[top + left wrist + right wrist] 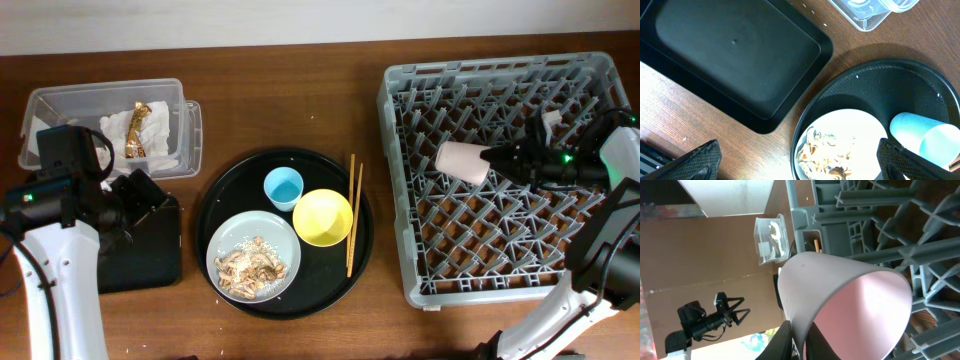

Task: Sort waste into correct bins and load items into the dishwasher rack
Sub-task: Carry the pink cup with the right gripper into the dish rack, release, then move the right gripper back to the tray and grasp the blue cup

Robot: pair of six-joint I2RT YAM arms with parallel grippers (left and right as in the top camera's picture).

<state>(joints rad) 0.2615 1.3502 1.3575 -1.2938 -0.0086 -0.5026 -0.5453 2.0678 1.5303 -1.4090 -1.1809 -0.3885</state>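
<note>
The grey round plate [253,257], strewn with tan food scraps [252,266], is seen nearest on the round black tray [222,198]. The yellow bowl [322,217] and blue cup [283,187] are set behind it, with the chopsticks [353,215] laid just right of the bowl. The left gripper [148,195] is held wide open over the shallow black tray [150,258]. The pink cup [462,160] is pinched at its rim by the right gripper [497,160], on its side over the dishwasher rack [500,78]. Farthest back, the napkin [162,132] and gold-brown wrapper [136,130] are contained in the clear box [100,92].
</note>
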